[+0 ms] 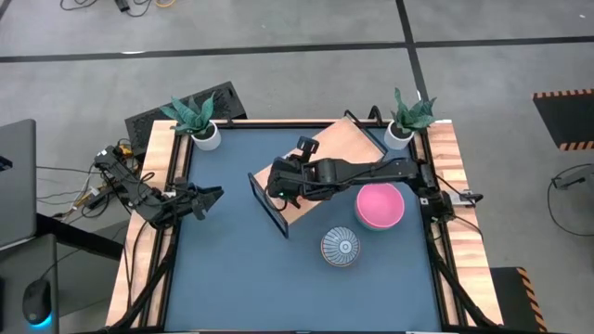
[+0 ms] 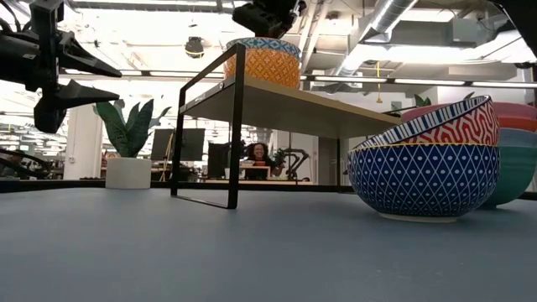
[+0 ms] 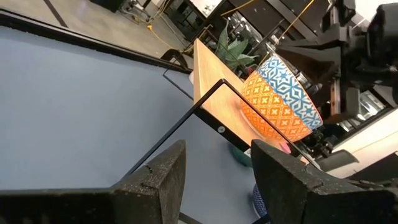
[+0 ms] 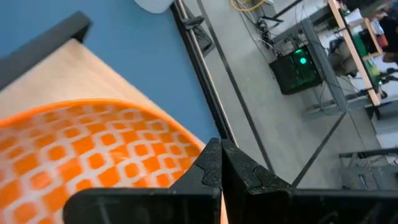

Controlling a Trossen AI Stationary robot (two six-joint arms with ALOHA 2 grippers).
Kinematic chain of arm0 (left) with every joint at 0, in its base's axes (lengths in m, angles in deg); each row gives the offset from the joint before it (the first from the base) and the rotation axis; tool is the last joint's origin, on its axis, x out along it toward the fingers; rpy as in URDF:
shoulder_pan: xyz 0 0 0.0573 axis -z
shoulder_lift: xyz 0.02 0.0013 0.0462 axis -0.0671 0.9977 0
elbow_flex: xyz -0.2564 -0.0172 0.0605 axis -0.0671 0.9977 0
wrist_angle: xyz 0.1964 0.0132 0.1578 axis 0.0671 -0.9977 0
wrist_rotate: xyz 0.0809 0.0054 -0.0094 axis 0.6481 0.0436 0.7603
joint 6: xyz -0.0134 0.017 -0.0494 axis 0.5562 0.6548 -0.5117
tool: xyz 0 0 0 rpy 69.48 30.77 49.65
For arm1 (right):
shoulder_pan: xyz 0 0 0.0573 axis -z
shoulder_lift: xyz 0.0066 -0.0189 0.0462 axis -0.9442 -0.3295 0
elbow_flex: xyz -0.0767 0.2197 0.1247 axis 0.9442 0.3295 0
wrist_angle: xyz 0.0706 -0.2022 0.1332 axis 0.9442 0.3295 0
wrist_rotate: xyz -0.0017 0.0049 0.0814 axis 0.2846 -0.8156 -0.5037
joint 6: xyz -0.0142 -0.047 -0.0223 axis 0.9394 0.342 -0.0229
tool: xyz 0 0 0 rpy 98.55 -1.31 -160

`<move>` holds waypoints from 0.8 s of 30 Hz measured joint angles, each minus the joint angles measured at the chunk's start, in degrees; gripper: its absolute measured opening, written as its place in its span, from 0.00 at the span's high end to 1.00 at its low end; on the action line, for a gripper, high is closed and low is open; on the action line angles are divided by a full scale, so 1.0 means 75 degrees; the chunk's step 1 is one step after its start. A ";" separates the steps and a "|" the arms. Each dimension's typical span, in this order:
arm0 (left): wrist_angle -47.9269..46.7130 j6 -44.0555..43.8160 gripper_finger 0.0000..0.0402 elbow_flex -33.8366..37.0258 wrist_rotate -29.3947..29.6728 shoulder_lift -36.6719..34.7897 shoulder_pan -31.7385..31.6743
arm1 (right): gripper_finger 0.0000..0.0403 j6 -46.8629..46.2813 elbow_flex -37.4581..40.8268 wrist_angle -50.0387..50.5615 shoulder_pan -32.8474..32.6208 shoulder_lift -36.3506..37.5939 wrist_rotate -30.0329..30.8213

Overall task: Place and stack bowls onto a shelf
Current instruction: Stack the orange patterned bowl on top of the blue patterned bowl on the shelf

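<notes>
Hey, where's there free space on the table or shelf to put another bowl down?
The blue table is bare between the left gripper and the shelf, and along the front edge. The shelf's far end is free. It is crowded at the shelf's near end, where the right gripper is by the orange bowl, and around the pink bowl.

Glossy glazed bowls (image 2: 424,172); matt light-wood shelf (image 2: 285,105), thin black metal frame; smooth blue tabletop (image 1: 232,260)

We can read no text, label, brand, number or sign on anything in these four views.
</notes>
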 joint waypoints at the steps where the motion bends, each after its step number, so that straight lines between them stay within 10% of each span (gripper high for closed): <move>1: 0.0000 0.0000 0.59 0.0000 0.0002 0.0002 0.0000 | 0.95 -0.0002 0.0000 0.0004 -0.0021 0.0004 -0.0002; 7: -0.0001 -0.0142 0.59 0.0000 -0.0010 -0.0001 0.0000 | 0.95 0.0033 0.0003 -0.0085 0.0016 0.0878 -0.0858; 15: -0.0002 -0.0322 0.59 0.0000 -0.0009 0.0002 0.0000 | 0.95 -0.0131 -0.0024 -0.0051 0.2127 0.2302 -0.7691; 24: -0.0003 -0.0532 0.59 0.0000 -0.0006 0.0001 0.0000 | 0.95 0.0404 -0.0001 -0.0365 0.2937 0.0961 -1.1459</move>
